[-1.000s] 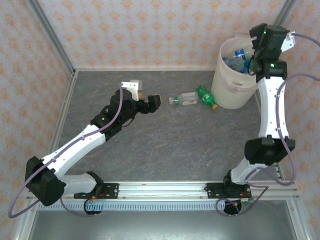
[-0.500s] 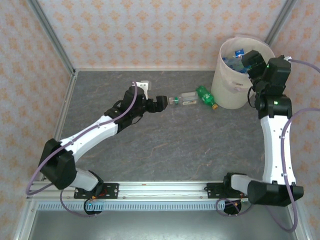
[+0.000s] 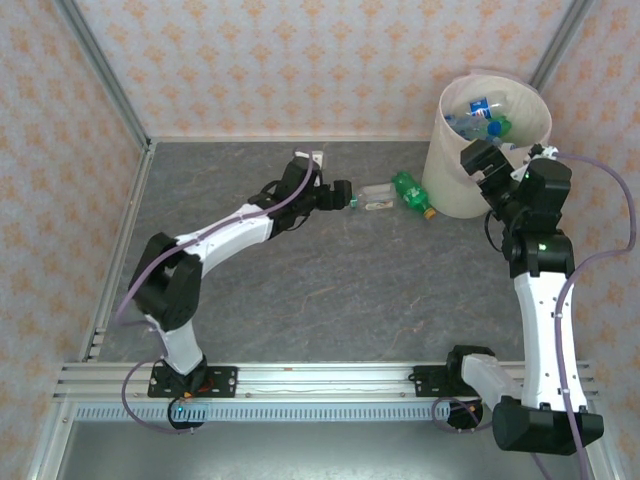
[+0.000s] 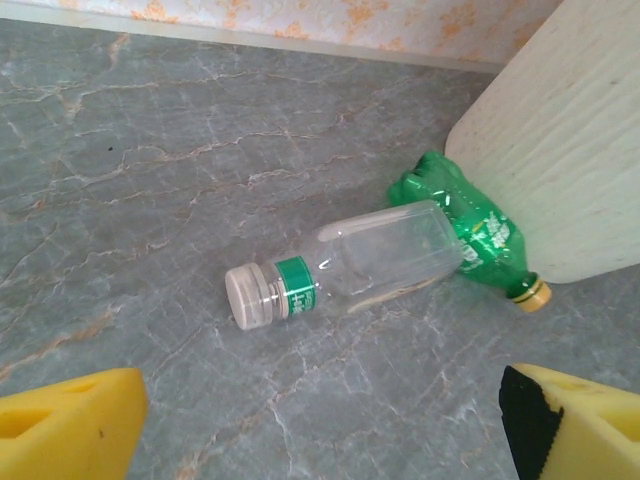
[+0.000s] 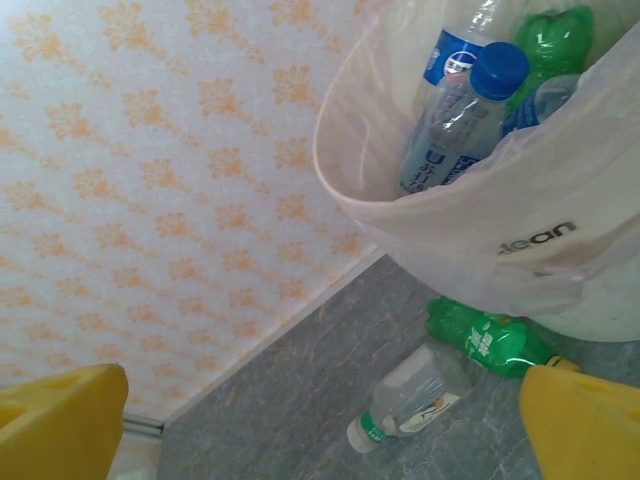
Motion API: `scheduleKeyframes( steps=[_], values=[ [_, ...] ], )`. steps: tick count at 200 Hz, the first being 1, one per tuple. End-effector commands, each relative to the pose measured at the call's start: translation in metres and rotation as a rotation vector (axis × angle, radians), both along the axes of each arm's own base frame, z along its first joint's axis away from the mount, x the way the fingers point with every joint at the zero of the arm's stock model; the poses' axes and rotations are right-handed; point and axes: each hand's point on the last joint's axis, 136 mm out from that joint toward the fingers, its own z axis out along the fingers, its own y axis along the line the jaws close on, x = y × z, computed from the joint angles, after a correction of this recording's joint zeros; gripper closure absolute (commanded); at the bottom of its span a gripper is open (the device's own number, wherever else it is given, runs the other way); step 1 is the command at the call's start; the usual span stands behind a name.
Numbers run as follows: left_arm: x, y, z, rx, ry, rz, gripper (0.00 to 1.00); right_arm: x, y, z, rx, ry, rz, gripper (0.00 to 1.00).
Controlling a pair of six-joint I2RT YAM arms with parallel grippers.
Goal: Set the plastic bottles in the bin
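Observation:
A clear plastic bottle [image 4: 350, 265] with a green label and white cap lies on its side on the grey floor. Its base touches a green bottle [image 4: 470, 225] that rests against the cream bin [image 4: 560, 130]. My left gripper [image 4: 320, 440] is open just short of the clear bottle's cap, with nothing between its yellow pads [image 4: 65, 425]. From above, the left gripper [image 3: 345, 195] sits left of the clear bottle [image 3: 375, 197] and the green bottle [image 3: 412, 193]. My right gripper [image 3: 487, 163] is open beside the bin [image 3: 460, 190], which holds several bottles [image 5: 455, 100].
The patterned back wall [image 3: 300, 70] runs close behind the bottles and the bin. Metal frame posts [image 3: 100, 70] stand at the back corners. Bare grey floor [image 3: 350, 290] spreads between the two arms.
My left arm has stretched right, bringing its gripper up to the clear bottle's cap. The right arm has come away from above the bin and dropped to its near side.

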Motion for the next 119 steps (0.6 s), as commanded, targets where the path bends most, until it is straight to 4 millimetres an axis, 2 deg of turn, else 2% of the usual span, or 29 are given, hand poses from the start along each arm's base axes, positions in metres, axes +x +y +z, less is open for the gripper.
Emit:
scheduleKeyframes(
  steps=[1, 3, 5, 8, 47, 101, 119],
  values=[
    [0.017, -0.011, -0.008, 0.040, -0.014, -0.021, 0.08, -0.008, 0.009, 0.016, 0.016, -0.070, 0.040, 0.00],
    [0.018, -0.012, -0.006, 0.038, -0.021, -0.022, 0.08, -0.008, 0.009, 0.016, 0.017, -0.071, 0.040, 0.00],
    [0.021, -0.013, -0.017, 0.048, -0.007, -0.022, 0.08, -0.008, 0.009, 0.015, 0.018, -0.070, 0.040, 0.00],
    [0.023, -0.015, -0.022, 0.053, -0.004, -0.026, 0.08, -0.008, 0.009, 0.015, 0.019, -0.071, 0.040, 0.00],
    [0.057, -0.030, -0.060, 0.034, 0.013, -0.049, 0.08, -0.014, 0.008, 0.016, 0.030, -0.073, 0.029, 0.00],
    [0.098, -0.055, -0.085, -0.035, 0.012, -0.098, 0.07, -0.012, 0.007, 0.018, 0.015, -0.046, 0.024, 0.00],
    [0.104, -0.059, -0.094, -0.053, 0.030, -0.115, 0.07, -0.012, 0.004, 0.020, -0.002, -0.039, 0.016, 0.00]
  ],
)
